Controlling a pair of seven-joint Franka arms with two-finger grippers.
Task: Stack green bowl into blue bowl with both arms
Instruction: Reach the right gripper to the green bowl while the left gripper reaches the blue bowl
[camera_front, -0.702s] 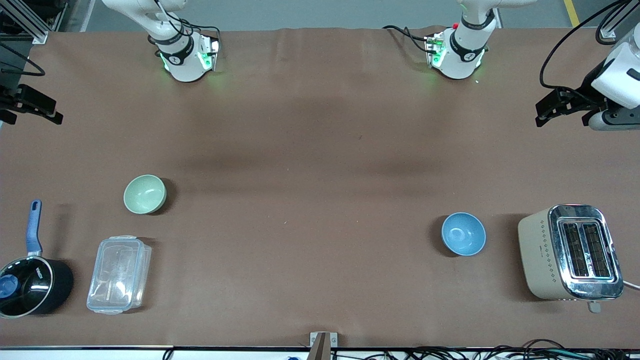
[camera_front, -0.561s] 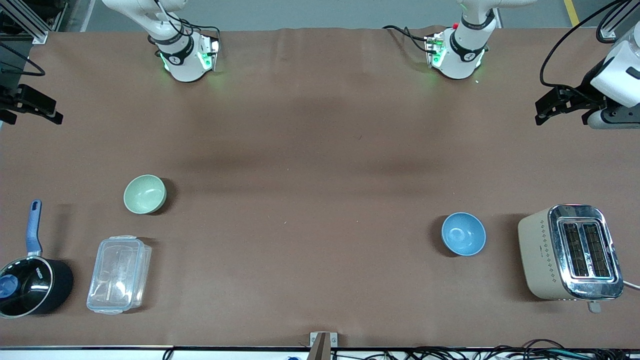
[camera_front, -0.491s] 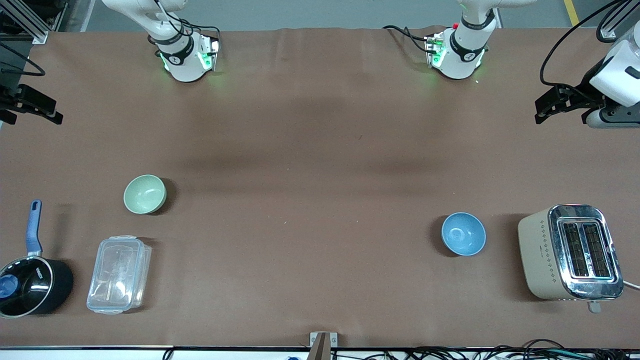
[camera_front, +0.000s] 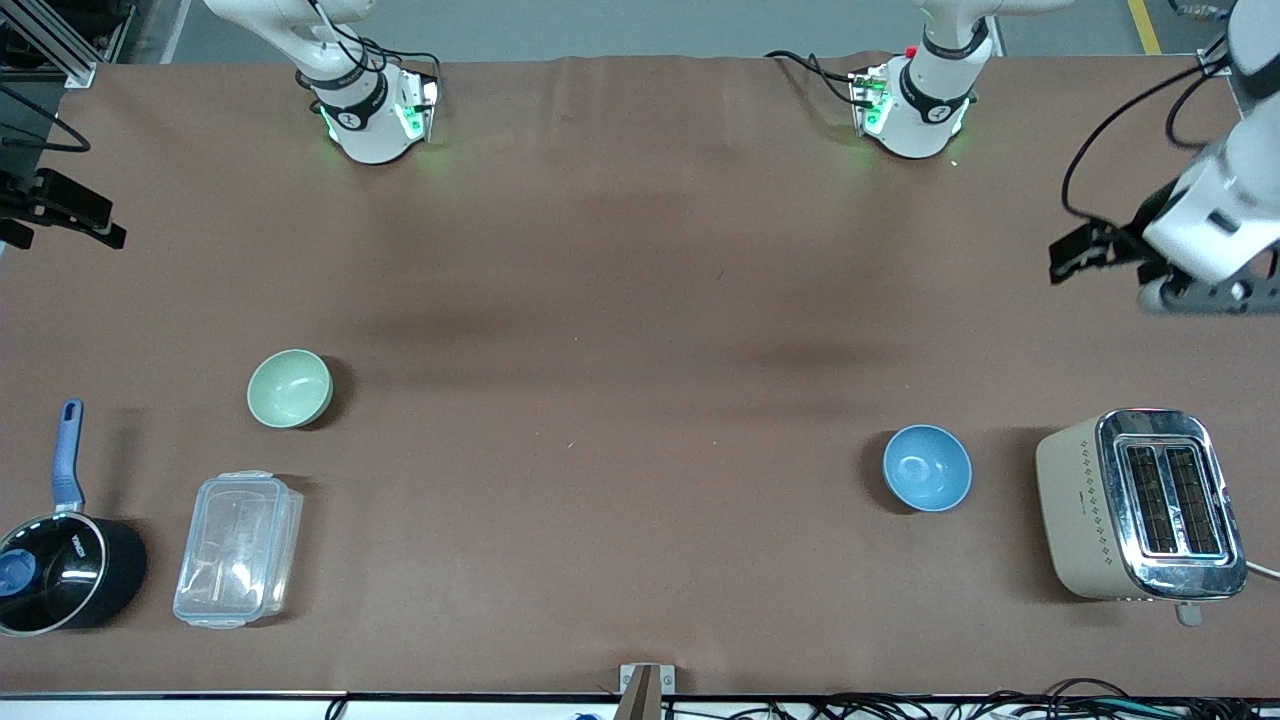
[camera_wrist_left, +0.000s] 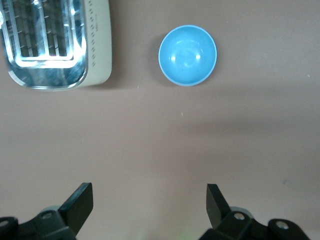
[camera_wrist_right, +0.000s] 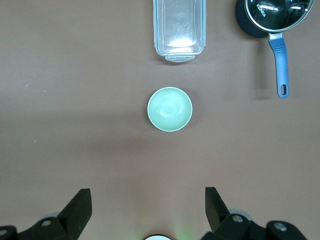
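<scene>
Nothing stacked yet; task at its start. Green bowl (camera_front: 290, 388) sits empty on the table (camera_front: 620, 350), left-centre of the front frame, toward the right arm's end. Blue bowl (camera_front: 927, 468) sits empty lower right of the frame, toward the left arm's end, just beside the toaster (camera_front: 1140, 505). The bowls are well apart. All left to do: grasp green, carry it across, seat it in blue.

Left gripper (camera_wrist_left: 150, 202) up in the air at the right edge of the front frame, over the table edge at the left arm's end; fingers spread wide, holding nothing. In the left wrist view the blue bowl shows ahead of the fingertips, well apart, slightly off the centre line between the fingers.

Right gripper (camera_wrist_right: 148, 205) barely seen in the front view, probably the dark bit at the far left edge; the wrist view shows it spread wide, empty, high over the table. Green bowl sits ahead of it, fairly centred between the fingers, well apart.

Box (camera_front: 238, 548) and saucepan (camera_front: 58, 560) lie nearer the front camera than green, lower left of frame.
</scene>
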